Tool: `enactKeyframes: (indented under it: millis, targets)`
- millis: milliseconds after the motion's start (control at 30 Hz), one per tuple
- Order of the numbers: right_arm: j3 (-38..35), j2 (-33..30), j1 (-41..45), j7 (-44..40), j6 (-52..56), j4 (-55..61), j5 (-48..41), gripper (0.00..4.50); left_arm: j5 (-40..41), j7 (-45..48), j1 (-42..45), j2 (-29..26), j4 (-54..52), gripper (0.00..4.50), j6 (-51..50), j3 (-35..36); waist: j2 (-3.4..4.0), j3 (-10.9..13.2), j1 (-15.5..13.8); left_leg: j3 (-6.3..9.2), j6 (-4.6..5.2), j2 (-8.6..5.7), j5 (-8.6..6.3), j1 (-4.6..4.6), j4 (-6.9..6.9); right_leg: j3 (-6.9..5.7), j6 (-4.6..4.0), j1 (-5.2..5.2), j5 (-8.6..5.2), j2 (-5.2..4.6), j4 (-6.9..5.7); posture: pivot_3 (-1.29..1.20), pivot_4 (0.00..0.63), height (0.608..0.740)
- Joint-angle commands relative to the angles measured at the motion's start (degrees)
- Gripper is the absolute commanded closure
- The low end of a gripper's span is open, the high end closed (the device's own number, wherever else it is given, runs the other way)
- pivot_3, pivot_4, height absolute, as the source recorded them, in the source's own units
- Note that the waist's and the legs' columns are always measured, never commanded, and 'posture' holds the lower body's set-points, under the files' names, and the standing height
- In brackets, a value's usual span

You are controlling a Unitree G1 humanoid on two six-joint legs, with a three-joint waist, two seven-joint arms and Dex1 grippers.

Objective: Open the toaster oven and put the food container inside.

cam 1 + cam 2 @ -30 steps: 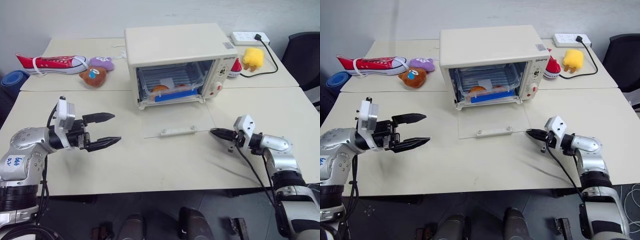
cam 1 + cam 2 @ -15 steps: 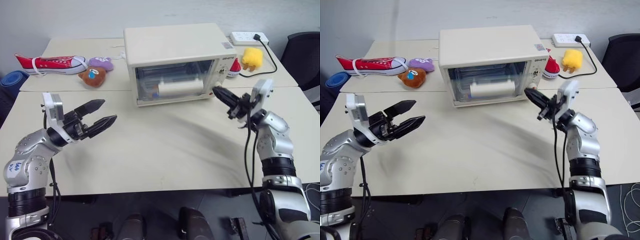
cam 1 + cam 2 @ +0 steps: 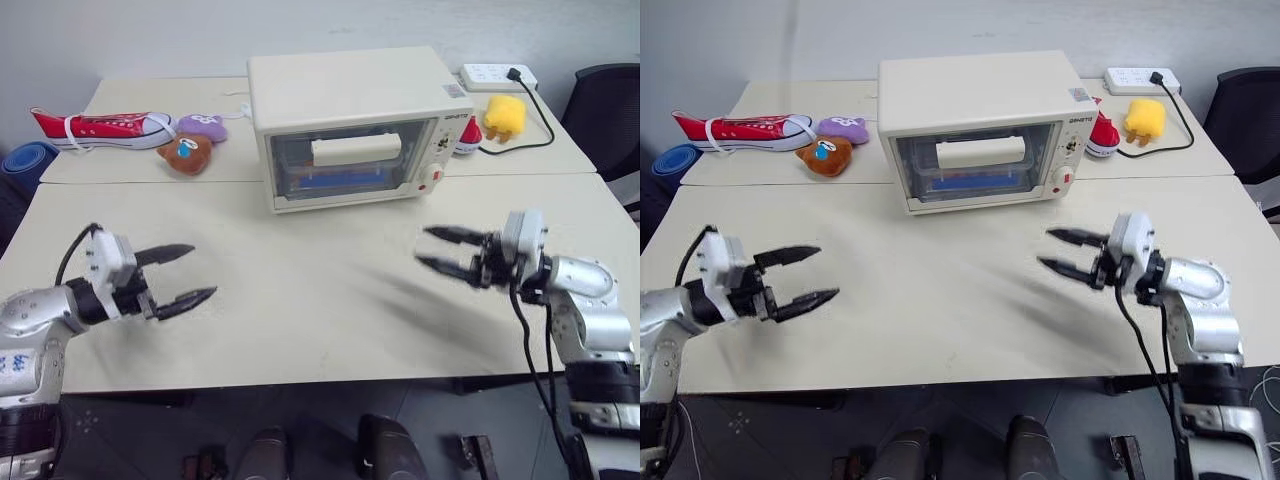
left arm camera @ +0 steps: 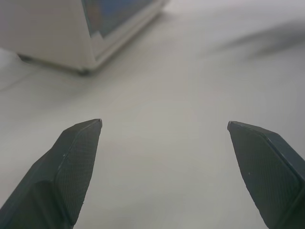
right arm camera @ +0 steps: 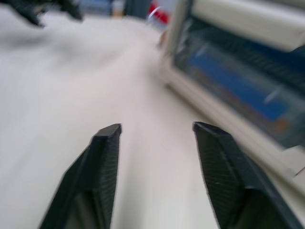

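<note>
Since a second ago the glass door of the cream-white boxy toaster oven (image 3: 350,125) is standing shut where it was lying flat open on the table (image 3: 300,300), and its wide cream bar handle (image 3: 356,150) is now sitting high on the oven front. Through that door the clear flat food container with blue clip strips (image 3: 330,178) is showing inside the oven, so the task is looking done in my judgement. Right of and below the oven front, the right end effector (image 3: 433,249) is hanging over the table well apart from the oven, its two black fingers spread and holding nothing, whereas before they were pressed together. Far to the left of the oven and nearer the table edge, the left end effector (image 3: 187,272) is hovering with fingers wide apart, also empty. Counting: one oven, one container, two end effectors. Left of the oven are lying one red sneaker (image 3: 90,127) and two plush toys (image 3: 190,143); right of it one yellow toy (image 3: 505,115) and one white power strip (image 3: 497,75).
</note>
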State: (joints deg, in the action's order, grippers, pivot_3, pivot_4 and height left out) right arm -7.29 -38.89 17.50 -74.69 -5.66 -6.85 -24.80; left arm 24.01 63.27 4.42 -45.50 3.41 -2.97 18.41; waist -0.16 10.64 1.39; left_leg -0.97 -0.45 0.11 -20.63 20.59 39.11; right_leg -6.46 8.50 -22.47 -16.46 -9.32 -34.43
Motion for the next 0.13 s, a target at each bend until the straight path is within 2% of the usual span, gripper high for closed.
enactKeyframes:
  millis: [33, 100, 133]
  targets:
    - [-0.62, -1.42, -3.08, -2.04, -5.37, 0.24, 1.37, 0.57, -3.0, -1.25, -2.71, 1.02, 0.22, 0.0, 7.28, 0.98, 0.0, 0.0, 0.0, -0.01, 0.0, 0.0, 0.0, -0.01, 0.01, 0.01, 0.0, 0.0, 0.0, 0.0, 0.0, 0.0, 0.15, 0.74]
    - [-0.42, -1.04, -3.75, -1.88, -7.55, -1.12, 2.42, 0.01, -2.56, -1.99, -3.59, 1.64, -0.81, 0.0, 7.47, 1.06, 0.0, 0.0, -0.01, -0.02, 0.0, 0.02, 0.0, -0.04, 0.01, 0.04, 0.0, 0.02, 0.0, 0.0, -0.02, 0.0, 0.15, 0.74]
    - [-0.46, -0.75, -3.86, -1.52, -7.96, -1.25, 2.51, 0.01, -2.46, -2.42, -3.93, 1.64, -1.53, 0.0, 7.08, 1.05, 0.0, 0.0, -0.01, -0.03, 0.0, 0.02, 0.0, -0.05, 0.02, 0.05, 0.0, 0.01, 0.0, -0.01, -0.03, 0.0, 0.15, 0.74]
